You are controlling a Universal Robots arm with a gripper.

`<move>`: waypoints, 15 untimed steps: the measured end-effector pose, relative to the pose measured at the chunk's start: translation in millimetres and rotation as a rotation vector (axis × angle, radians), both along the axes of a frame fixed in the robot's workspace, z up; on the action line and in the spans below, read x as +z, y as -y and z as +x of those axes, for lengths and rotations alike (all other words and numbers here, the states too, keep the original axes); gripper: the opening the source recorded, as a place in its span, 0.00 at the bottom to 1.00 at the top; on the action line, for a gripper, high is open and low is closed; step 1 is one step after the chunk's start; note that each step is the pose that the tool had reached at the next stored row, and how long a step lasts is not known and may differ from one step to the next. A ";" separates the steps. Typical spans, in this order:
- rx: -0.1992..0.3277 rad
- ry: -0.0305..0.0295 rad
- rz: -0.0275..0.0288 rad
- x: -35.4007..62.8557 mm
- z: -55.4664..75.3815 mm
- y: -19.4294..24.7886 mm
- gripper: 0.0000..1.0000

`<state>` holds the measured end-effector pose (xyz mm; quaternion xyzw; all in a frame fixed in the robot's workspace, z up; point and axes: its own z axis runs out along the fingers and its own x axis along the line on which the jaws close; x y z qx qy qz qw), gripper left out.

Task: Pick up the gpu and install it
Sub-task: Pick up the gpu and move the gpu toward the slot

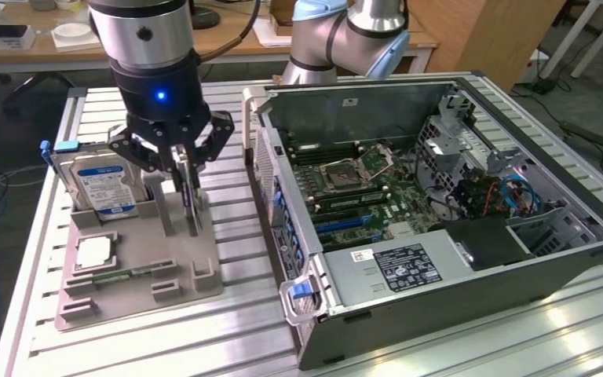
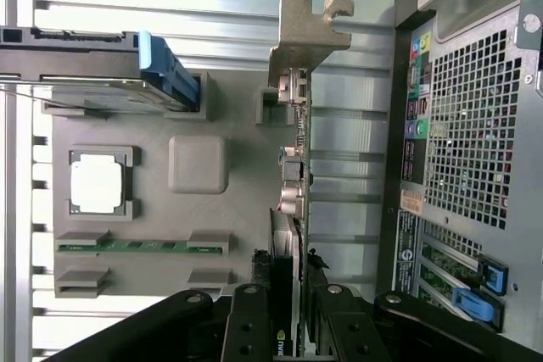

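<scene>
Fingers (image 2: 251,328) of gripper (image 1: 184,174) pinch top edge of gpu (image 1: 192,210), one each side. Card hangs on edge above grey holder (image 1: 176,271), beside hard drive (image 1: 103,184), toward exterior view's left of computer case (image 1: 438,196). Judged light, stiff, fragile: hold bare board edge, clear of components and bracket (image 2: 307,36). Green logo on card partly hidden; drive label unreadable.

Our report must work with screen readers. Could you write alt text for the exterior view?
A robot gripper is closed on the gpu, a thin dark card held upright above a grey parts tray beside a blue-labelled hard drive. To the exterior view's right, an open computer case lies on the slatted metal table, motherboard exposed.
</scene>
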<state>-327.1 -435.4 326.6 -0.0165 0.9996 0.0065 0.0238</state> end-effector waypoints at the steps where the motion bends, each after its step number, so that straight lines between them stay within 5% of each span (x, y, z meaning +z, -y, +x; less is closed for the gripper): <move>1: 0.000 0.0000 0.0000 0.5 0.0 0.0 0.26; 15: 0.000 -0.0001 -0.0001 8.7 0.0 0.0 0.26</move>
